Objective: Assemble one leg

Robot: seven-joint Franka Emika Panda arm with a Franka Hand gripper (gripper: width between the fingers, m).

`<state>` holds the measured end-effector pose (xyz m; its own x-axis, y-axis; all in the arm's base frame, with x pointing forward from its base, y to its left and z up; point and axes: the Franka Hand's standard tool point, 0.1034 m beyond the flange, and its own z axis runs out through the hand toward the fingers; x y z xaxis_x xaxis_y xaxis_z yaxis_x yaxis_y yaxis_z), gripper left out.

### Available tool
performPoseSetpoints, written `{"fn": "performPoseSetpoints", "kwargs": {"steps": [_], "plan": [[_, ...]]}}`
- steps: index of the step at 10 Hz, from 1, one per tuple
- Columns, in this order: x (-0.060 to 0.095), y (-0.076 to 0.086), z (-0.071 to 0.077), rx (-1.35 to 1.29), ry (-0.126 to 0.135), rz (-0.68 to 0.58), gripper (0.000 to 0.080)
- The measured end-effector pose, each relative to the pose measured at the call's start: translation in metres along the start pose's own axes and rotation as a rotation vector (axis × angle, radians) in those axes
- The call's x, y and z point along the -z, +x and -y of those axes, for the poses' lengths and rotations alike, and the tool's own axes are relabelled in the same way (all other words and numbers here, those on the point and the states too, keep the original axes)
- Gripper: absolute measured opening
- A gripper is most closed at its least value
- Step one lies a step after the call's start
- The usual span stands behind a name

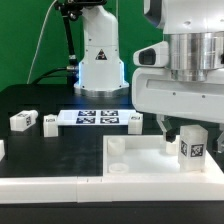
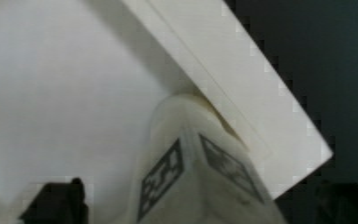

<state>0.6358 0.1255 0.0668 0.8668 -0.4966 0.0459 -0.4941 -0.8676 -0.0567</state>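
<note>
White plastic filled the foreground: the tray (image 1: pixel 90 170), with the leg (image 1: pixel 192 145) upright over its near corner at the exterior view's right, jaws of the gripper (image 1: pixel 190 128) open near it, presumably for seating in a socket. Behind lay the marker board (image 1: pixel 98 119) and spare legs (image 1: pixel 24 121).

exterior view faces the arm low across the table; wrist view looks closely down; both show the tray (image 1: pixel 140 160) (image 2: pixel 87 90).
</note>
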Motion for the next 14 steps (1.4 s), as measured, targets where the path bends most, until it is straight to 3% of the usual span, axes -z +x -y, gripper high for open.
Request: {"fn": "performPoseSetpoints", "kwargs": {"steps": [4,7,9,10,11,14], "plan": [[0.0012,-0.0007,-0.0009,0.423,-0.045,0.007,0.0649],[0.0016,0.0034,-0.0045,0.614,-0.045,0.008,0.0649],[0.0016,0.0035,-0.0046,0.612,-0.045,0.008,0.0390],[0.0016,0.0035,-0.0045,0.612,-0.044,0.008,0.0390],[0.0016,0.0034,-0.0044,0.604,-0.044,0.008,0.0291],[0.0006,0.0034,-0.0044,0.465,-0.031,0.001,0.0291]]}}
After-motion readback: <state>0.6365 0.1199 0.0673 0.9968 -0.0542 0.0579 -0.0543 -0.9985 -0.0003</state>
